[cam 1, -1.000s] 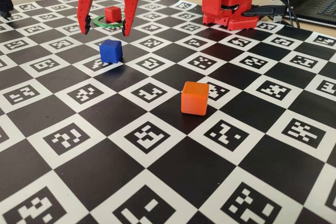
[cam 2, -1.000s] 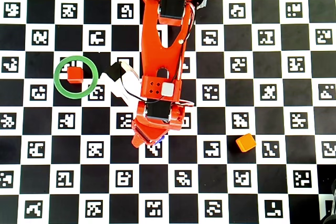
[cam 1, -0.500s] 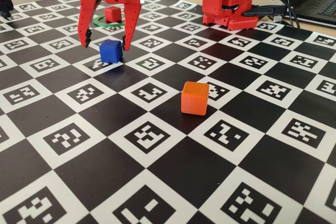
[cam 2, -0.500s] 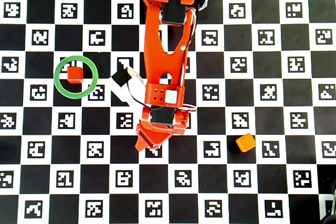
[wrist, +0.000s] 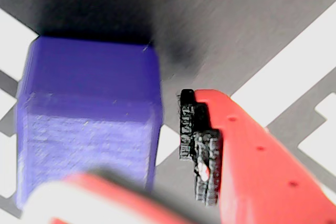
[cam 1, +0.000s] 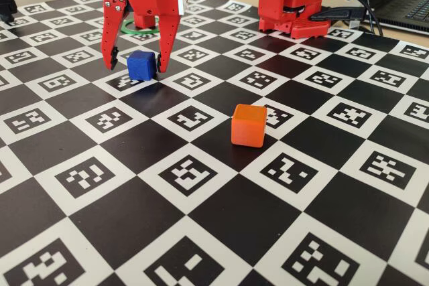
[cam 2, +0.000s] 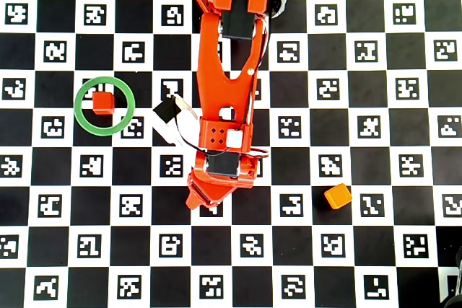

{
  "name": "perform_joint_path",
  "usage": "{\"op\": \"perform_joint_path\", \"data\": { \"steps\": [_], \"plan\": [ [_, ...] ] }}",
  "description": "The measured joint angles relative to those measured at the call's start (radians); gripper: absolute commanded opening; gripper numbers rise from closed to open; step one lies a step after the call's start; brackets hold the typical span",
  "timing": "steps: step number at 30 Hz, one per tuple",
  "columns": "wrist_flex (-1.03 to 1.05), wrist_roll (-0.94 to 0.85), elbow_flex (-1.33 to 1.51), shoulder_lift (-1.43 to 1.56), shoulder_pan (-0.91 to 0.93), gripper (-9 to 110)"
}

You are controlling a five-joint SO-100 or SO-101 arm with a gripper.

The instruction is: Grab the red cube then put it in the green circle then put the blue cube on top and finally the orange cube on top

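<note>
Jaws spread wide, the gripper (cam 1: 133, 66) straddles the blue cube (cam 1: 141, 65), which sits on the board nearer the camera than the green circle (cam 2: 104, 106) that already holds the red cube (cam 2: 102, 102); next comes closing on blue, then lifting

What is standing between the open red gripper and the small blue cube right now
Nothing visible. In the fixed view the gripper straddles the small matte blue cube, one finger on each side, with only bare checkered board between them.
</note>
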Motion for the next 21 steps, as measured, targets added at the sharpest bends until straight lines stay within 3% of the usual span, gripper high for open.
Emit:
{"op": "perform_joint_path", "data": {
  "steps": [21],
  "plan": [
    [-0.015, 0.014, 0.009, 0.0, 0.014, 16]
  ]
}}
